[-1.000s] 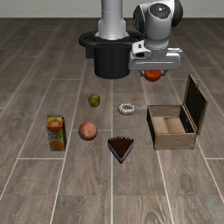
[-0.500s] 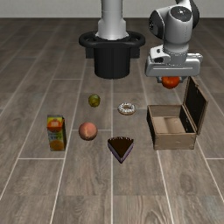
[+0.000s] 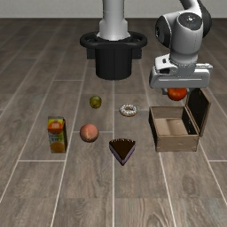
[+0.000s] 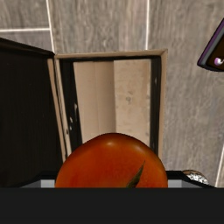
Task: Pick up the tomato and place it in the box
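Pincer (image 3: 178, 90) clenched on the tomato (image 3: 178, 93), holding it in the air above the open box (image 3: 173, 130). The box stands on the wood floor (image 3: 53, 186), its lid (image 3: 199, 105) raised at the exterior view's right

- Arm (image 3: 183, 32) reaching toward the exterior view's right, upper links folded high, wrist bent straight down.
- Gripper (image 3: 180, 90) pointing down, hanging well clear of the floor.
- Fingers clamped on tomato (image 3: 178, 92) from both sides, fruit held just under the palm.
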